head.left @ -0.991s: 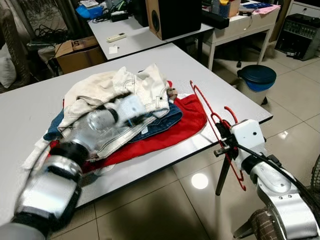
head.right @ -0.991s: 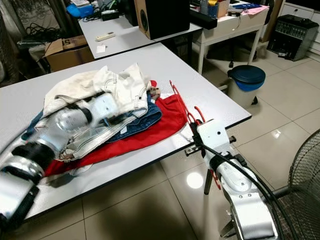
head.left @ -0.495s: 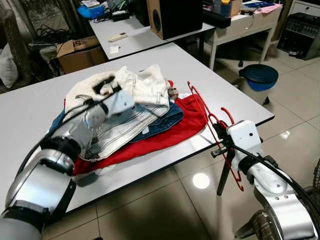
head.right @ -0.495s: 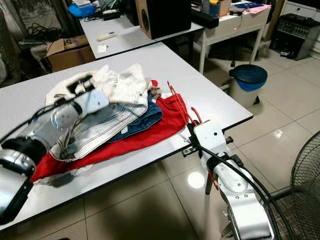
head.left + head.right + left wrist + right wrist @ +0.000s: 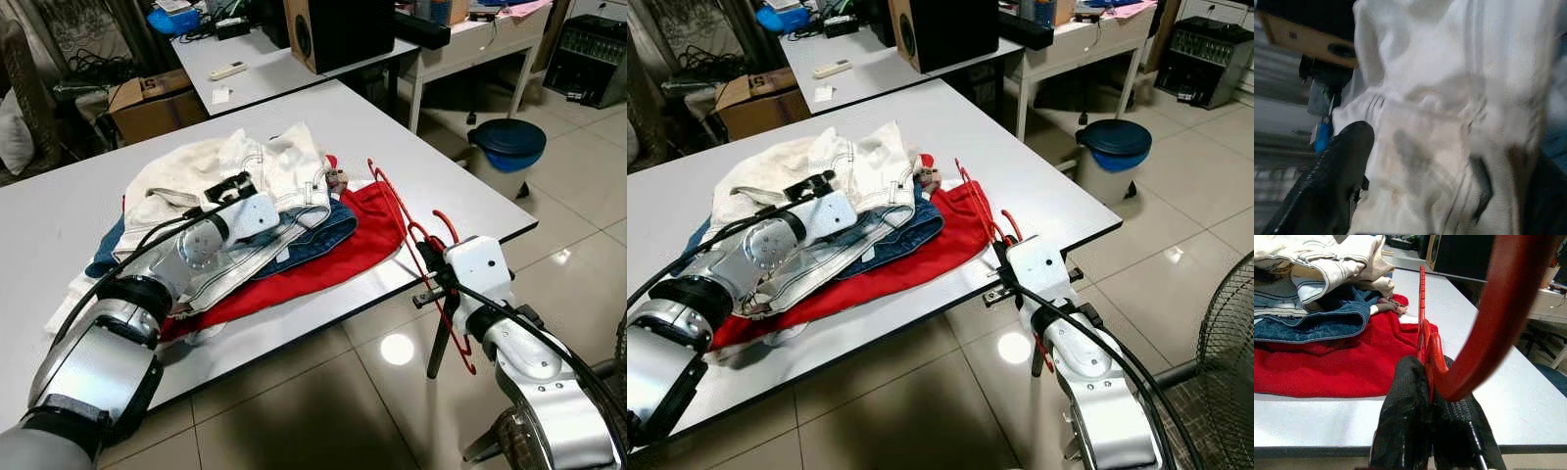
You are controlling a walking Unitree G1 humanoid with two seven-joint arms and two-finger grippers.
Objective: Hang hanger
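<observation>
My right gripper [image 5: 432, 266] is shut on a red hanger [image 5: 396, 210], near its hook, at the table's front right edge. The hanger's long bar slants up over the red garment [image 5: 364, 241], and its hook [image 5: 1498, 308] curves close past the right wrist camera. A pile of clothes lies mid-table: a white garment [image 5: 285, 162] on top, blue jeans [image 5: 315, 231] under it, red cloth lowest. My left gripper [image 5: 233, 186] rests on the white garment, open, with its fingers [image 5: 1337, 181] spread over the cloth.
The grey table [image 5: 59, 215] ends just in front of my right arm. A blue-lidded bin [image 5: 505, 152] stands on the tiled floor to the right. Behind are a second table [image 5: 265, 73] with a black speaker [image 5: 338, 29] and a cardboard box [image 5: 147, 103]; a fan [image 5: 1225, 343] is at the right.
My left arm has shifted and turned a little, with its gripper still on the white garment. The right gripper has kept hold of the hanger, almost still.
</observation>
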